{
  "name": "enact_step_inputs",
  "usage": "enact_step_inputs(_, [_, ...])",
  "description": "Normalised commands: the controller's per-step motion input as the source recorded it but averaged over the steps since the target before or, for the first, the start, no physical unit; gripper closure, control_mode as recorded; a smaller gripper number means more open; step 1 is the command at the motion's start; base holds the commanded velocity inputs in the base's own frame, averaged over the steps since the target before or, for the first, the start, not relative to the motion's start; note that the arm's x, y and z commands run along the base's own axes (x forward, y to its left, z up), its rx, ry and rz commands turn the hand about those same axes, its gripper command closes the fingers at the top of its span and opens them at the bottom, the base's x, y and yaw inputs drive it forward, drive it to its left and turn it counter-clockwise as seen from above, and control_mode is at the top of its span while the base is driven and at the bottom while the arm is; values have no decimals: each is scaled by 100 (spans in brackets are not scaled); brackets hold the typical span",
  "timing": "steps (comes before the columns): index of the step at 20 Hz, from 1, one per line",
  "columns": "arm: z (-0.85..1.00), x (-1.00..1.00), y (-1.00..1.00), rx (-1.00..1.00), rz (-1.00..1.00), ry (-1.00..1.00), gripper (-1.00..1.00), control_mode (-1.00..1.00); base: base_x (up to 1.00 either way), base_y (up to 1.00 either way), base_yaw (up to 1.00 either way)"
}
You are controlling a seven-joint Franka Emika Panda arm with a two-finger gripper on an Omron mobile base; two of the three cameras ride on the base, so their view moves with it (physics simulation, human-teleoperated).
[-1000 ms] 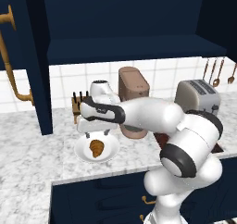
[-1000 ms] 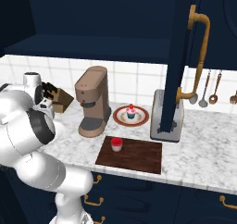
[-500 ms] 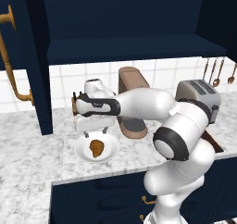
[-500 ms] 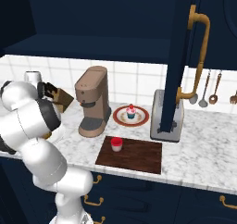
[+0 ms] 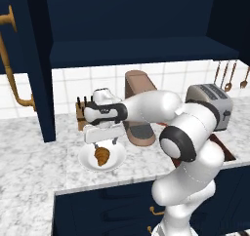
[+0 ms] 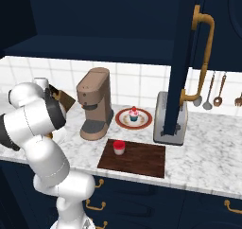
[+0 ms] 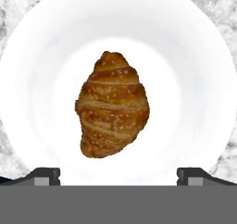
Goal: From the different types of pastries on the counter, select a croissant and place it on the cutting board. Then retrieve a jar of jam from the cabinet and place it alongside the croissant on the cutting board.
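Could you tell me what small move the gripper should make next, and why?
Probably straight down, jaws kept open. The gripper hangs just above the croissant, which lies untouched in the middle of the white plate, and in the hand view the two fingertips stand wide on either side of it.

Open-jawed gripper [image 5: 103, 144] above plated croissant [image 5: 102, 156]
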Motion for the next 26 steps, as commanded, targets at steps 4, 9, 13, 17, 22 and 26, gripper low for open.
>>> enact_step_inputs(4, [-9,0,-2,0,0,9,-100,-100,0,0,0])
enact_step_inputs(9, [0,2,20,9,0,10,-100,-100,0,0,0])
enact_step_inputs(13, [-15,0,14,3,0,5,-100,-100,0,0,0])
enact_step_inputs(17, [-26,0,3,0,0,0,-100,-100,0,0,0])
enact_step_inputs(22, [-11,4,4,3,0,2,-100,-100,0,0,0])
enact_step_inputs(26, [-13,0,0,1,1,2,-100,-100,0,0,0])
